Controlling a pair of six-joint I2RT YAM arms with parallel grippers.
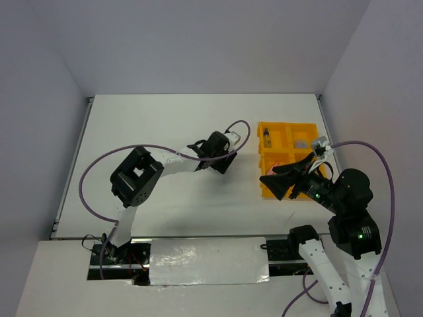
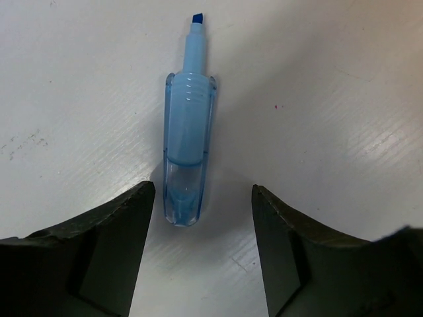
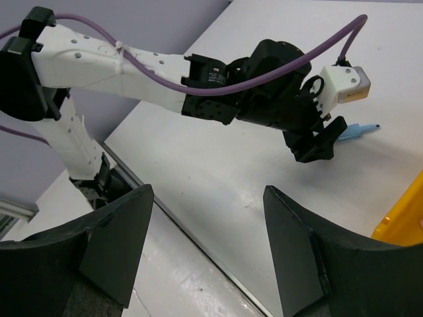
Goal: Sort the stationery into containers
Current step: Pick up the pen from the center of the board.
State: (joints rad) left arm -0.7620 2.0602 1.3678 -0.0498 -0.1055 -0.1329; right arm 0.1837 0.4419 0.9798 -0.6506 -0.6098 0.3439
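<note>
- Highlighter (image 2: 188, 132), just the one, pale blue and uncapped, is lying flat on the white table (image 2: 344, 79), its dark blue chisel tip pointing away from the left wrist camera.
- Left gripper (image 2: 201, 195) is hanging low over it with both fingers (image 2: 112, 244) spread wide. The pen's clear butt end is sitting in the gap, apart from either finger, so nothing is being grasped.
- One yellow-orange tray (image 1: 281, 153) is sitting on the right half of the table, split into four square compartments. The highlighter is lying outside it, just to its left, under the left arm's wrist.
- I am counting three things in the tray from above. One slim item (image 1: 266, 139) is in the far-left compartment, one pale round thing (image 1: 302, 142) in the far-right, and one pink piece (image 1: 276, 166) in the near-left. All are too small to name more exactly.
- Right gripper (image 1: 272, 187) is hovering over the tray's near-left corner and covering part of the near compartments. Its two fingers are standing well apart with nothing between them, and its camera is looking across the table at the left arm.
- Two purple cables (image 3: 218, 88) are looping in the air, one off each arm.
</note>
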